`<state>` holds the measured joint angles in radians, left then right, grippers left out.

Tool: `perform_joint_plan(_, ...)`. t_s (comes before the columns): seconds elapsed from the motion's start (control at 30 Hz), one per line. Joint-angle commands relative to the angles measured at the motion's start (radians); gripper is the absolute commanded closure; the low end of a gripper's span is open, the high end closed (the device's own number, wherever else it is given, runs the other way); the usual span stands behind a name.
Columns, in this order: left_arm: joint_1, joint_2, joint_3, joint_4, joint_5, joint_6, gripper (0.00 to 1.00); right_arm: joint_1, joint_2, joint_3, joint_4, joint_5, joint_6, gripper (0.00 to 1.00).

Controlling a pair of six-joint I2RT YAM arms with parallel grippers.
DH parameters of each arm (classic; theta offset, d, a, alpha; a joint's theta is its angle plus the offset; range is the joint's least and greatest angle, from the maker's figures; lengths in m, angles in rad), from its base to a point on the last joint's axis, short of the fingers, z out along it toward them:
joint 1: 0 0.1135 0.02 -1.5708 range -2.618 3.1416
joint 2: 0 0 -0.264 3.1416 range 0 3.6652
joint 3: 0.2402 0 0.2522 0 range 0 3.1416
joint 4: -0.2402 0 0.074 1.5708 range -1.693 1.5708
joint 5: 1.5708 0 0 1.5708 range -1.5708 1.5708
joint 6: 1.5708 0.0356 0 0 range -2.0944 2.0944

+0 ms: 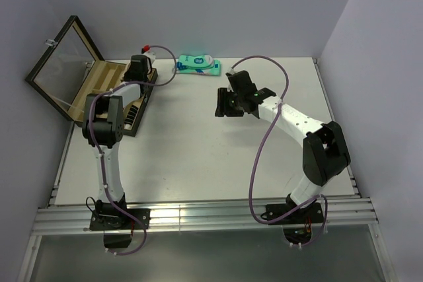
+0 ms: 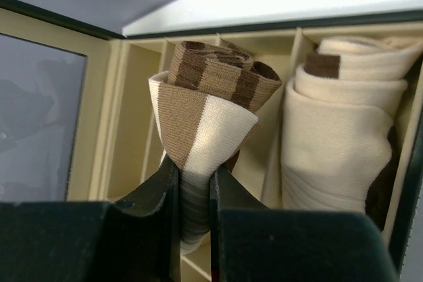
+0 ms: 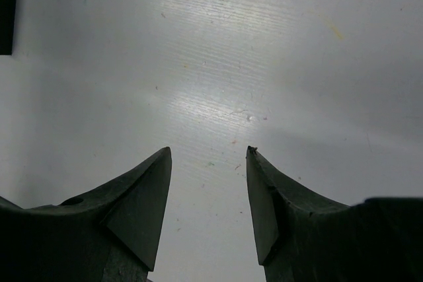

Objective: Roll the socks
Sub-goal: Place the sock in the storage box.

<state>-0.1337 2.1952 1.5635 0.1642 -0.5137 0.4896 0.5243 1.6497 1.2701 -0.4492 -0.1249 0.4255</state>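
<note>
L gripper: we see the left gripper (image 2: pixel 194 171) clamped on the lower end of the brown-and-tan banded fabric sock (image 2: pixel 205 107); the fingers pinch cloth on both sides.
R gripper: the right gripper (image 3: pixel 208 163) has its jaws apart with nothing between them, only the bare white table (image 3: pixel 264 64) beyond the tips.
Sock pos.: it is rolled into a bundle that stands up past the L fingertips, over the beige wooden divided box (image 2: pixel 135 117).
Neighbour: a cream rolled sock with a dark brown band (image 2: pixel 337 143) sits in a compartment just right of the L fingers, apart from the held roll.
Step (our read): the rolling looks done on this 1; we take this for the stow phase.
Next move needs: lower the roll into the free slot ahead of the tips, clear of the thin dividers and the cream roll, then spread the jaws w/o dragging the roll loose.
Count: 3 rolled socks (1 held, 2 boxed), 1 box, 1 flat teal-and-white package (image 1: pixel 198 65) well off to the right of the L gripper, 2 grippers.
Also seen: a black sock with white stripes, in the box.
</note>
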Motion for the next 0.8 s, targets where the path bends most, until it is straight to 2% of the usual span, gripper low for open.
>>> perform_joint_plan(0.0,-0.001,0.027,0.017,-0.008,-0.022,-0.031,1.00,0.011,-0.015,-0.008,0.033,-0.005,-0.014,0.44)
perform_joint_plan(0.4,-0.003,0.078,0.090,-0.161,0.047,-0.107,1.00,0.017,-0.007,-0.011,0.033,0.001,-0.021,0.44)
perform_joint_plan(0.77,0.014,0.124,0.245,-0.501,0.239,-0.212,1.00,0.028,0.005,-0.003,0.012,0.014,-0.030,0.44)
